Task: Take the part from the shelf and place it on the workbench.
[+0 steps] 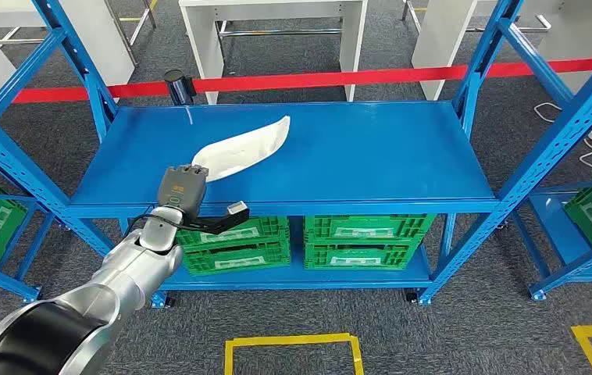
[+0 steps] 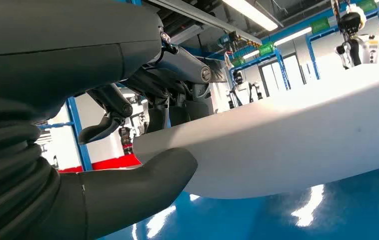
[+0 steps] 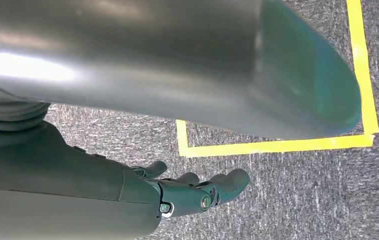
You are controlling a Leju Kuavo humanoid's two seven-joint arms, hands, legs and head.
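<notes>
Left hand, dark grey with a ribbed wrist cover, closes on the near end of the long, curved, smooth white plastic part, thumb under its edge and fingers over the top. That part lies on the glossy blue metal shelf, its long axis running away and rightward from the hand. Right hand hangs over grey carpet, holding nothing, fingers loosely extended, far from the part.

An industrial workshop or warehouse floor: blue steel shelving stands on grey carpet, with green plastic crates stowed on its lower level. Yellow tape marks out floor zones, a red barrier belt cordons the aisle, and strip lights run overhead.
</notes>
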